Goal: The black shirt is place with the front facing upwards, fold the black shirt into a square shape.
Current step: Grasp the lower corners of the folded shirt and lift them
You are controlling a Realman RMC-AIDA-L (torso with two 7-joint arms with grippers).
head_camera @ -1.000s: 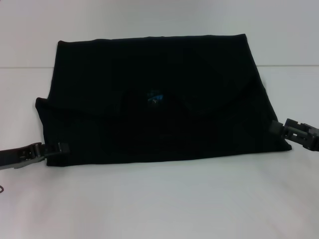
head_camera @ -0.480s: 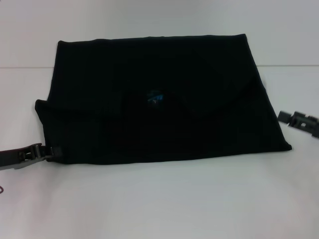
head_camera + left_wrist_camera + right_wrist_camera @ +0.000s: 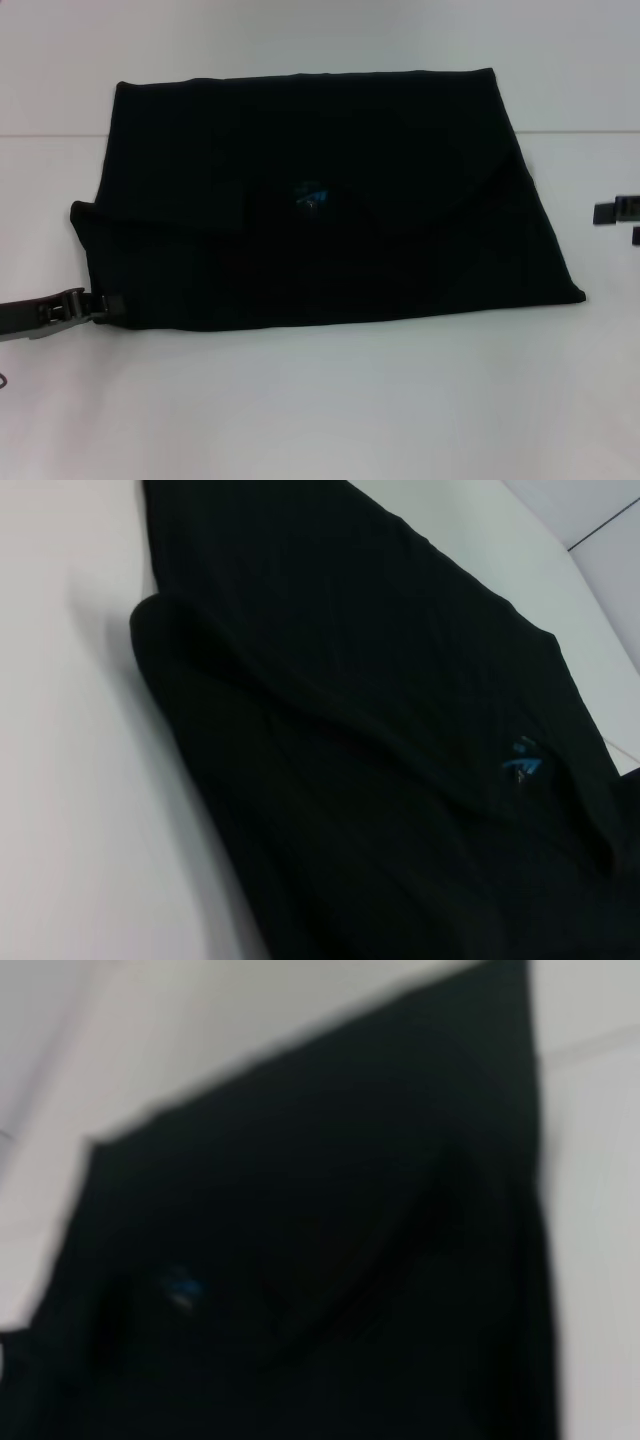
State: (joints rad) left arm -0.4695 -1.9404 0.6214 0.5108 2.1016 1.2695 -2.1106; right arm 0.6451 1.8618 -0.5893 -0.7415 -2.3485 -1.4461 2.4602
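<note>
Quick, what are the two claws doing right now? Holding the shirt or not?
Left gripper: at the black shirt's near-left corner; closed on the cloth.
Right gripper: clear of the shirt, holding nothing; wide open.

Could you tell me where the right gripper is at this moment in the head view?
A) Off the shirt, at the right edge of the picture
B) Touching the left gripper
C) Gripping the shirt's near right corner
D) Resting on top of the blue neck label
A: the right gripper shows only at the head view's right edge, with bare white table between it and the black shirt.
</note>
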